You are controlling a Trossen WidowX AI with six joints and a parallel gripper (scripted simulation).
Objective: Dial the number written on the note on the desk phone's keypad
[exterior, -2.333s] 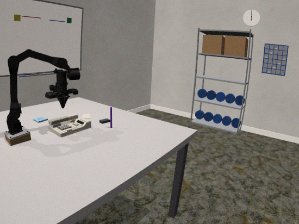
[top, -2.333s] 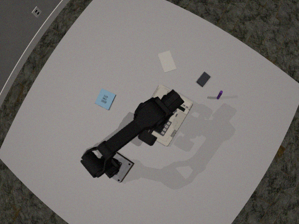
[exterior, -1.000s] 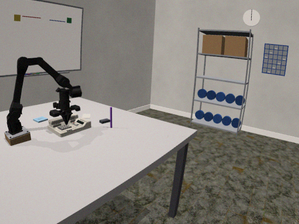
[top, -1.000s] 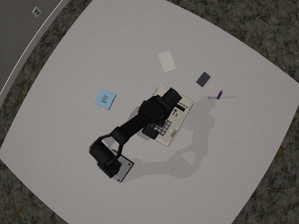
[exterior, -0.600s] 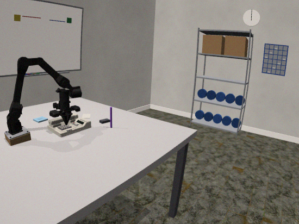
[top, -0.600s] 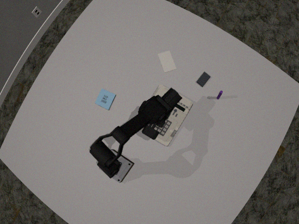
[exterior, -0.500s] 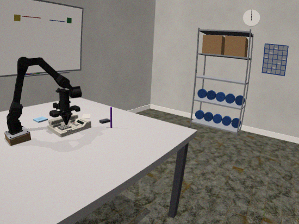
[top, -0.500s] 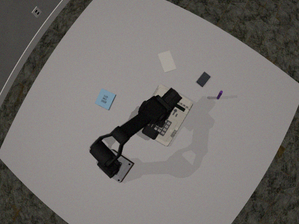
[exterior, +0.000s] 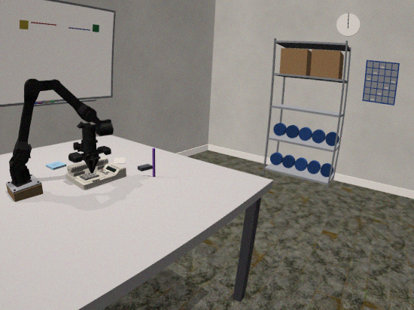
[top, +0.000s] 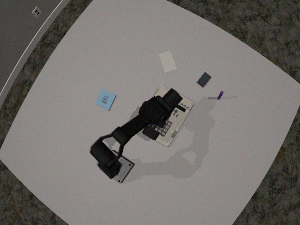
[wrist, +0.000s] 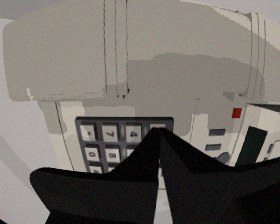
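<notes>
The beige desk phone (top: pixel 182 113) (exterior: pixel 113 173) (wrist: pixel 206 110) lies mid-table, its handset (wrist: pixel 75 53) resting in the cradle. The dark keypad (top: pixel 166 128) (exterior: pixel 87 176) (wrist: pixel 103 137) faces up. My gripper (exterior: pixel 91 168) (wrist: pixel 157 133) is shut with nothing between the fingers. It points straight down, its tip close over the top right of the keypad; I cannot tell whether it touches a key. From overhead the arm hides the tip. The blue note (top: pixel 106 99) (exterior: pixel 56 165) lies to the phone's left, its digits too small to read.
A white card (top: pixel 167 61) (exterior: pixel 120 160), a dark grey block (top: pixel 204 79) (exterior: pixel 143 167) and an upright purple cylinder (top: pixel 220 95) (exterior: pixel 153 162) stand beyond the phone. The arm's base (top: pixel 124 170) (exterior: pixel 23 189) is bolted near the phone.
</notes>
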